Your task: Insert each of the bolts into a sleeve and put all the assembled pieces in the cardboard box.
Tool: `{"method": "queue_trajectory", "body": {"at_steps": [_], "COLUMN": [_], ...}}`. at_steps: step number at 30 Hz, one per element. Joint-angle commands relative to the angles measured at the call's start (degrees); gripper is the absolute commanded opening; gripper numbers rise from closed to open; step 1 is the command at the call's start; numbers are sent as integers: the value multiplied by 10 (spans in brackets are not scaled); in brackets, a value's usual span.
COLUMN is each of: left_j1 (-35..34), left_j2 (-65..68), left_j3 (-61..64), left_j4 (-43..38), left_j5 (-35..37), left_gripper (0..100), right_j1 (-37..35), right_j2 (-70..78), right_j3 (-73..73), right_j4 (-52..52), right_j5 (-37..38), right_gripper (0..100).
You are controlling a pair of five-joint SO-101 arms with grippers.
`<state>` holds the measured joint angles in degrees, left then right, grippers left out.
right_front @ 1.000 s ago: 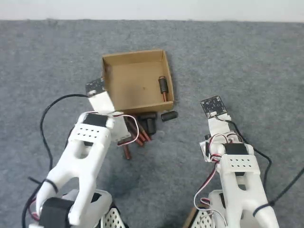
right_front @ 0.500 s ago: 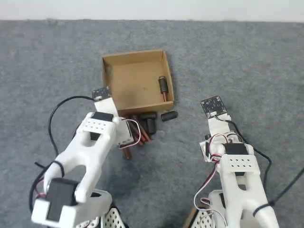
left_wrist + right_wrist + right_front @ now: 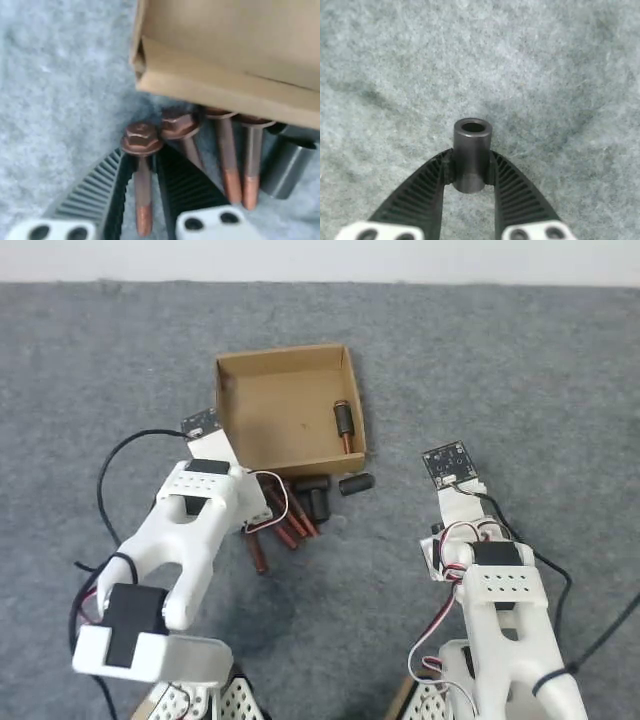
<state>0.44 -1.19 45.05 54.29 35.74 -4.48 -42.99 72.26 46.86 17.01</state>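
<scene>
While left jaws clamp a coppery hex-head bolt (image 3: pixel 142 172), right jaws grip a dark sleeve (image 3: pixel 472 152).

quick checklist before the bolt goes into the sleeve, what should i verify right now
1. Sleeve clamped in the right tool: ok, gripped from both sides.
2. Sleeve bore empty: ok, the open end shows dark and unblocked.
3. Bolt secured in the left tool: cannot tell. Its shank lies within the tool, but a firm clamp is unclear.
4. Bolt free of the others: not ok. The neighbouring bolt has its head against it and might get dragged along.
5. Room in the cardboard box: ok. It holds one assembled piece beside one wall.
</scene>
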Motion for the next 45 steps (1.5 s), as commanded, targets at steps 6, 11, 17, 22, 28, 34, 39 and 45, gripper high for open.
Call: {"method": "queue_trajectory", "body": {"at_steps": [6,11,17,22,28,34,39,45], "left_j1": [-8,-9,-47,-61,-61,-65,-100,-98], "left_j2": [1,-17,-90,-103,-107,-107,-107,-107], "left_j3": [-22,-18,1,21,46,48,46,47], "left_j4": [-14,-14,-18,-40,-71,-72,-75,-75], "left_j5": [-7,-100,-139,-138,-139,-140,-140,-140], "left_gripper": [10,10,11,12,12,12,12,12], "right_j1": [3,3,1,1,-49,-102,-129,-131], "right_j2": [-23,-22,-22,-26,-22,-20,-20,-20], "right_j3": [-4,-4,-4,-8,-4,-4,-4,-4], "right_j4": [-4,-4,-10,-56,-160,-276,-367,-454], "right_j5": [15,12,11,11,11,12,12,12], "right_gripper": [6,6,6,6,6,6,6,6]}}
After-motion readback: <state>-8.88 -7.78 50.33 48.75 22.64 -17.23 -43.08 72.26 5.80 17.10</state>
